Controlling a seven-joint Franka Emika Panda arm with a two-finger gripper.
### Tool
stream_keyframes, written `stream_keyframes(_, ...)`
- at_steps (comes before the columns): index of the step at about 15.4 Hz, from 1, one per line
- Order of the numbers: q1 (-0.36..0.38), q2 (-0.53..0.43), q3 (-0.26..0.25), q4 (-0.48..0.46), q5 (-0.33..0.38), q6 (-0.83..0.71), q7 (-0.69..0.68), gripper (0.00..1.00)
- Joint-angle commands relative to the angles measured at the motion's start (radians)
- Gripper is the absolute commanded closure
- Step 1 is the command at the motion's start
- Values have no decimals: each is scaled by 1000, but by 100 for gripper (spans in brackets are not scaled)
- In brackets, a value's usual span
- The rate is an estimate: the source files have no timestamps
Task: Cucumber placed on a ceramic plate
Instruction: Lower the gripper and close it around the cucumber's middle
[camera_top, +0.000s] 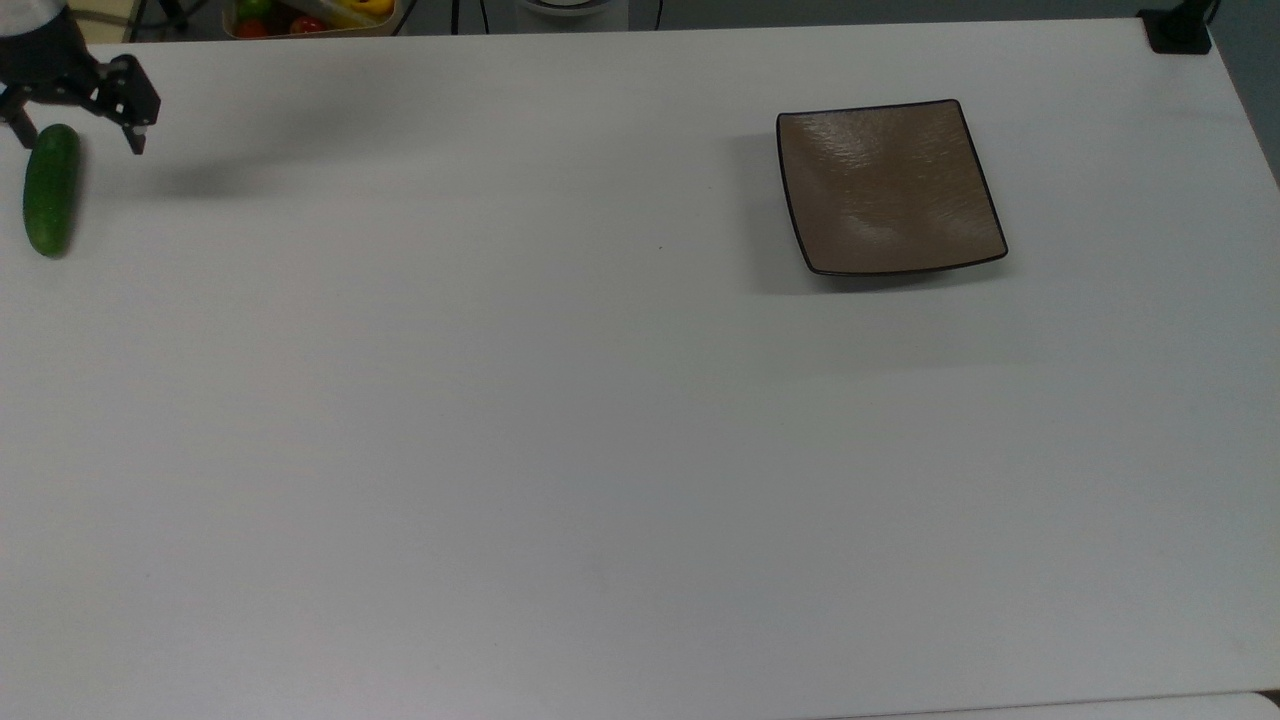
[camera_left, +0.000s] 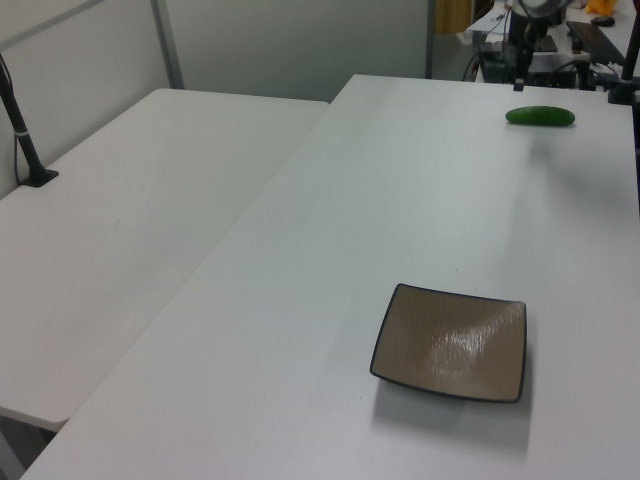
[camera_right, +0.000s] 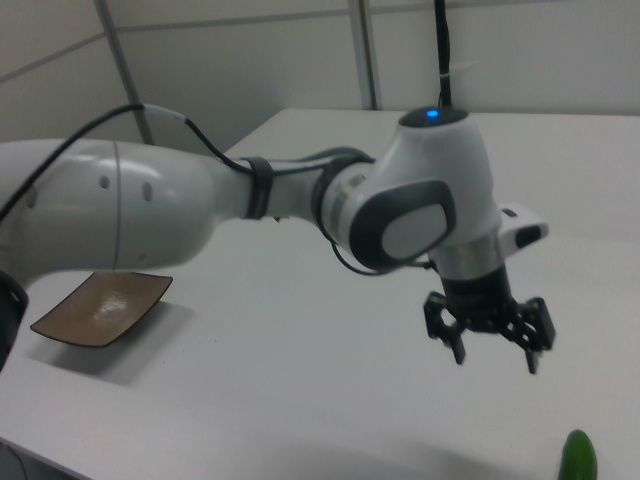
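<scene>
The dark green cucumber (camera_top: 50, 190) lies at the top view's far left edge of the white table, also visible as the cucumber (camera_left: 540, 116) and the cucumber (camera_right: 578, 460). My gripper (camera_top: 78, 140) hangs open well above its far end, with nothing between the fingers; in the right view the gripper (camera_right: 495, 355) floats clear of the tabletop, fingers pointing down. The square brown ceramic plate (camera_top: 888, 185) sits bare far off toward the top view's right, seen as well as the plate (camera_left: 450, 342) and the plate (camera_right: 100, 310).
A tub of red, yellow and green produce (camera_top: 310, 15) stands beyond the table's back edge. A black clamp (camera_top: 1180, 30) sits on the back right corner. In the left view a second white table (camera_left: 120, 200) adjoins on the left.
</scene>
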Motion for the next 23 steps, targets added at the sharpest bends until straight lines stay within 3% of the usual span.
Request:
stream_keyframes(1, -46, 44, -6, -14, -44, 98, -6, 0)
stream_keyframes(5, -79, 101, -18, -39, -68, 215, -1, 0)
stream_keyframes(14, -132, 185, -26, -47, -153, 309, -1, 1)
stream_keyframes(15, -132, 190, -27, -47, -153, 309, 0, 17)
stream_keyframes(20, -130, 188, -27, -61, -148, 307, 11, 64)
stream_keyframes(22, -127, 184, -27, -64, -147, 298, 11, 87)
stream_keyframes(23, -126, 178, -27, -70, -145, 293, 11, 88)
